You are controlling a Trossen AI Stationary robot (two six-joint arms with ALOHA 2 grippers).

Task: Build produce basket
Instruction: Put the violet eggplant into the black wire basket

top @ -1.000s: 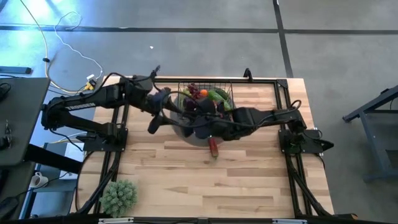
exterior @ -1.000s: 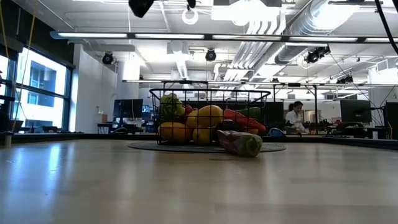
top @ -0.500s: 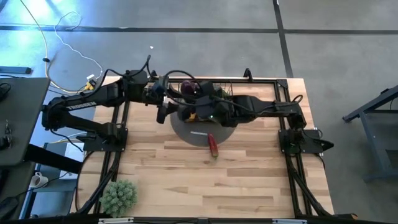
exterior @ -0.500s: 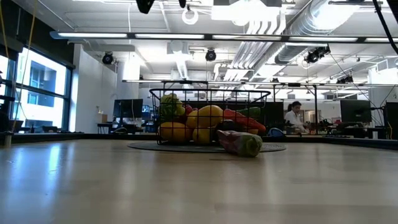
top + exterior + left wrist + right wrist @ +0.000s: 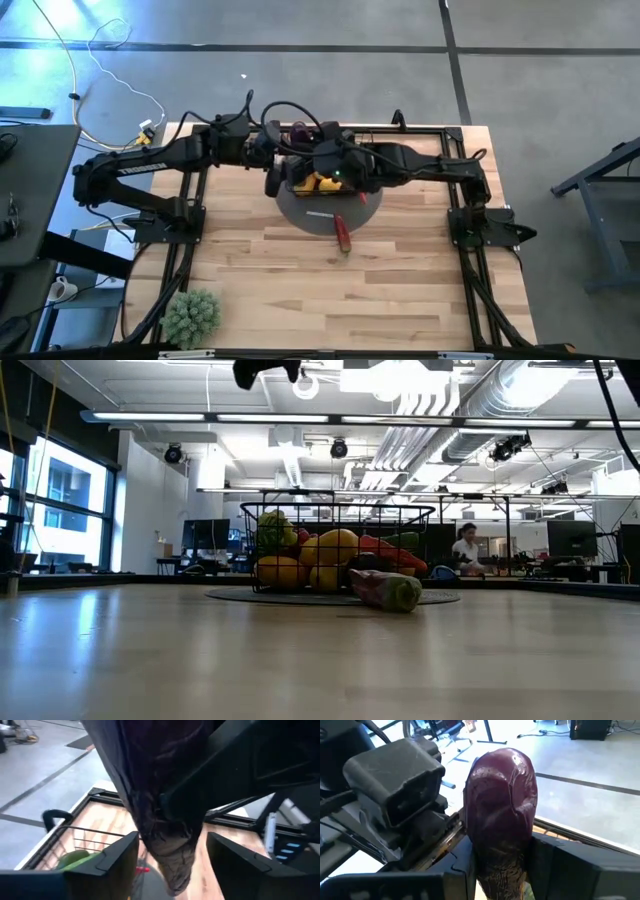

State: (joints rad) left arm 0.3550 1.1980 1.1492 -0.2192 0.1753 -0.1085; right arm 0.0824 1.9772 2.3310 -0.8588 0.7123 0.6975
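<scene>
Right pincer (image 5: 502, 870) clamped on the eggplant (image 5: 502, 805), held above the basket (image 5: 335, 550) at the counter's (image 5: 400, 290) far side. Left pincer (image 5: 172, 852) close beside it, fingers spread either side of the eggplant, not gripping. Red chili (image 5: 341, 232) lies on the grey disc (image 5: 300, 212) beside the basket.

- High view: straight down over the table (image 5: 400, 290).
- Low view: level at table height, facing the basket (image 5: 335, 550) mid-frame.
- Both wrist views: close on one eggplant (image 5: 502, 805).

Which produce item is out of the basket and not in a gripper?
The red chili, lying across the edge of the grey disc. The eggplant is clamped in the right gripper; the rest sit in the basket.
</scene>
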